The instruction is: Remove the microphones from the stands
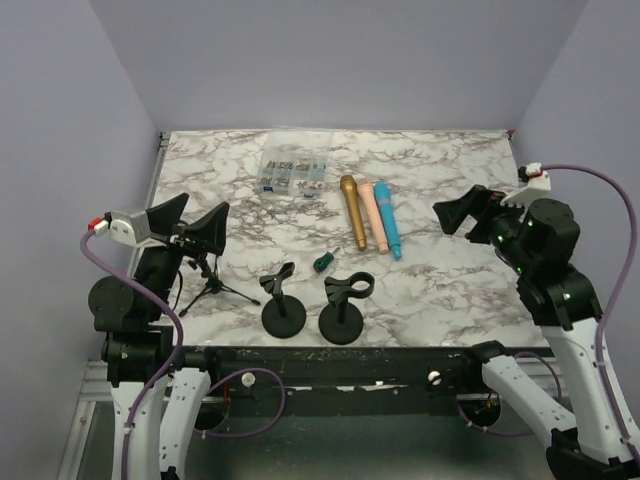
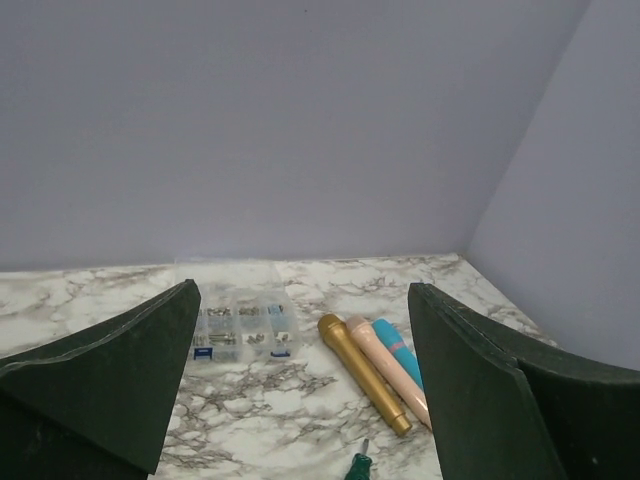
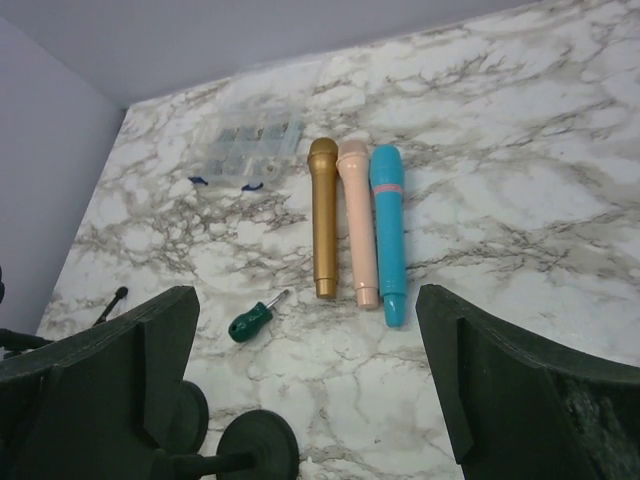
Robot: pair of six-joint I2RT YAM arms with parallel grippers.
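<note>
Three microphones lie side by side on the marble table: gold (image 1: 352, 210), pink (image 1: 372, 212) and blue (image 1: 388, 220). Two black round-base stands (image 1: 283, 305) (image 1: 343, 305) stand near the front edge, and their clips hold nothing. A small tripod stand (image 1: 210, 285) stands under my left gripper (image 1: 195, 222), which is open and empty above the table's left side. My right gripper (image 1: 470, 212) is open and empty at the right, pointing toward the microphones. The right wrist view shows the gold (image 3: 323, 215), pink (image 3: 358, 220) and blue (image 3: 389, 230) microphones ahead of the fingers.
A green-handled screwdriver (image 1: 322, 262) lies between the microphones and the stands. A clear parts box (image 1: 292, 173) sits at the back centre. Grey walls close in the table on three sides.
</note>
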